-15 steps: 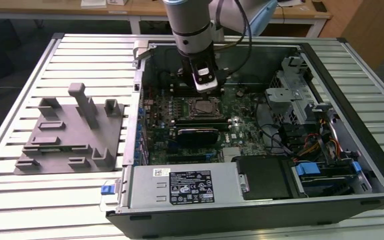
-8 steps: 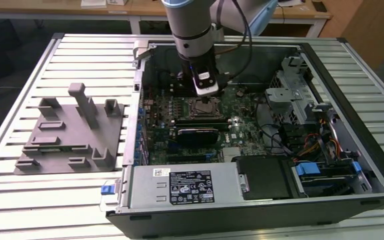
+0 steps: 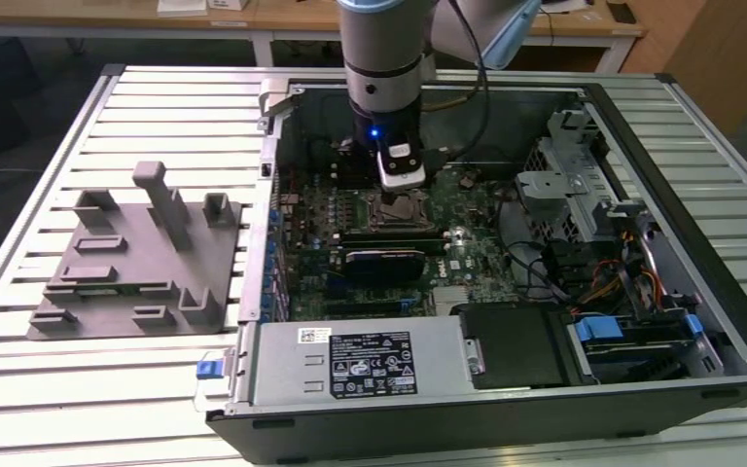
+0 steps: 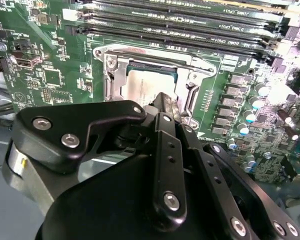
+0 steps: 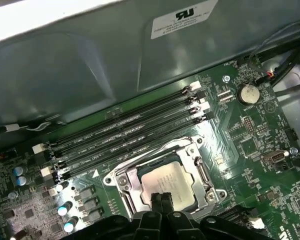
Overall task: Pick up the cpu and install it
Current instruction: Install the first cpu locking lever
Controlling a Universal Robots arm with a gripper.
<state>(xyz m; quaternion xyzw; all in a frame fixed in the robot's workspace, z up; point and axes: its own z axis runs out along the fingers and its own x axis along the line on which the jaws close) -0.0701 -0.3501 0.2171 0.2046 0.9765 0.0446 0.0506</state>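
While the arm reaches straight down into the open computer case [image 3: 685,321], its gripper [image 3: 392,197] stands over the motherboard [image 3: 471,258] with its fingertips [image 5: 161,199] pressed together, a little above the cpu [image 5: 166,181]. In both wrist views the cpu [image 4: 145,86] lies flat inside the metal-framed socket [image 5: 200,172], just beside the row of memory slots [image 5: 125,135]; whether it is fully seated cannot be told. On the slatted table [image 3: 75,389], at the exterior view's left of the case, stands the grey fixture plate [image 3: 140,268] with its upright posts.
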